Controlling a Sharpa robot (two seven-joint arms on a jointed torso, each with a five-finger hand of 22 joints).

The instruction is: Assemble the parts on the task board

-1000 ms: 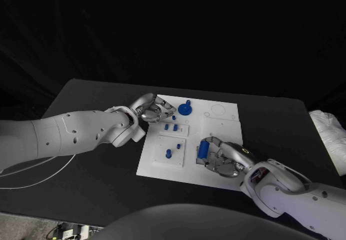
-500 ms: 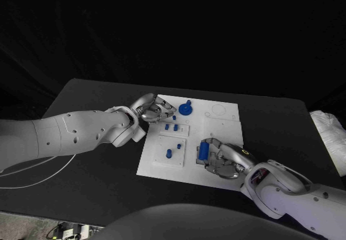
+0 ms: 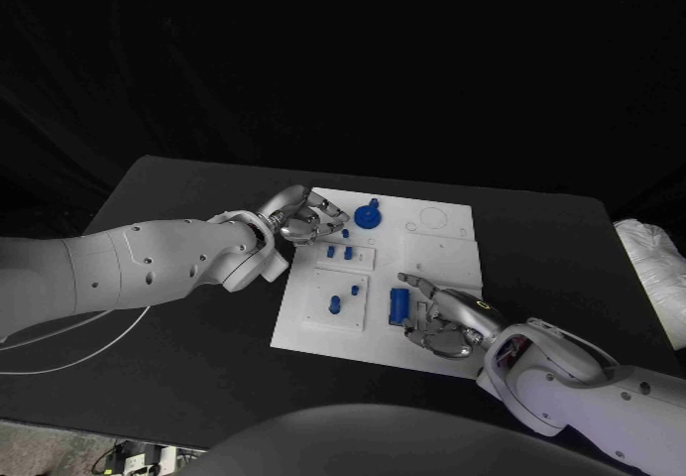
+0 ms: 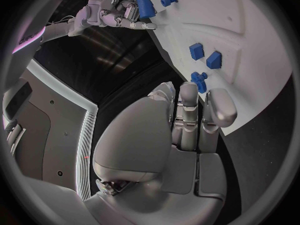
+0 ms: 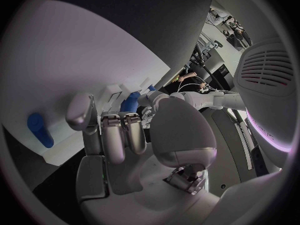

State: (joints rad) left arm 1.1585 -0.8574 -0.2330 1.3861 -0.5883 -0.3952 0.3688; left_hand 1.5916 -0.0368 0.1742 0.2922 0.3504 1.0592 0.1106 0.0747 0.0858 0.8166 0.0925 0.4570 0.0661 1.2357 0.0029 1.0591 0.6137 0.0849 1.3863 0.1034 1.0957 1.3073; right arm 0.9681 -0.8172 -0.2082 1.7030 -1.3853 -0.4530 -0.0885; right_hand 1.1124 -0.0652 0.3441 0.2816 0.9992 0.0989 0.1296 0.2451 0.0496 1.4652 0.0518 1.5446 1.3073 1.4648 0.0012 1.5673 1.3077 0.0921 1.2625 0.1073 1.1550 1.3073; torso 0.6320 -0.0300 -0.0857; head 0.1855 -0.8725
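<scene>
The white task board (image 3: 436,260) lies in the middle of the black table. My left hand (image 3: 300,218) sits at the board's far left corner, fingers curled, holding nothing; a small blue part (image 3: 327,212) stands on the board near its fingertips (image 4: 200,80). Beside it a round blue knob (image 3: 368,216) stands in the board. Two small blue blocks (image 3: 339,253) and two blue pegs (image 3: 343,297) stand in the left column. My right hand (image 3: 445,322) is over the board's near edge, part open beside a blue cylinder (image 3: 399,306); the right wrist view shows this cylinder (image 5: 39,130) lying low against the board.
A white cable (image 3: 64,342) trails across the table's left side. A white cloth bundle (image 3: 655,266) lies at the right edge. The board's right half (image 3: 440,220) has bare round recesses.
My right hand has drawn slightly toward the board's near edge, and the blue cylinder now lies free of it on the board. The left hand has stayed put.
</scene>
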